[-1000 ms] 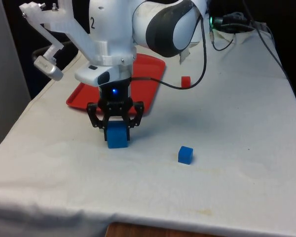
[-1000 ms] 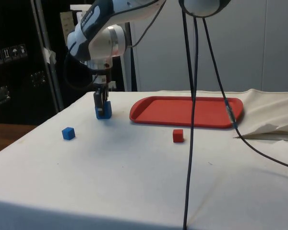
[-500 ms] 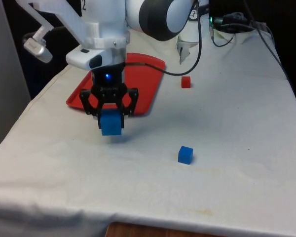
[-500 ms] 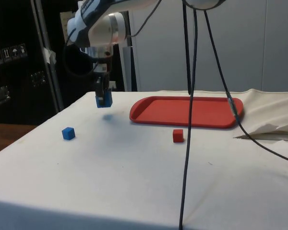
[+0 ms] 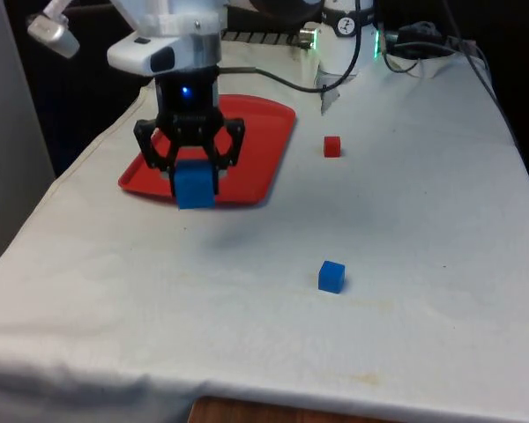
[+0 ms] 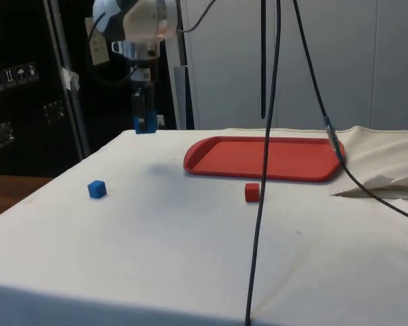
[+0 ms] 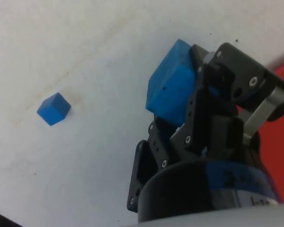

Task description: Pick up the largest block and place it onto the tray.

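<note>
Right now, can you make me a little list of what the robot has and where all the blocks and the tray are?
gripper: gripper up in the air, above the cloth near the tray's near edge
held thing: big blue block, shut between the fingers, off the table
tray: red tray, flat on the white cloth, nothing seen on it
small blue block: small blue block alone on the cloth, nearer the table's front edge
small red block: small red block on the cloth, to the front view's right of the tray, not touching it
job left: block not yet on the tray

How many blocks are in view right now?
3: a large blue block held in the pincer above the cloth, a small blue block and a small red block on the table.
</note>
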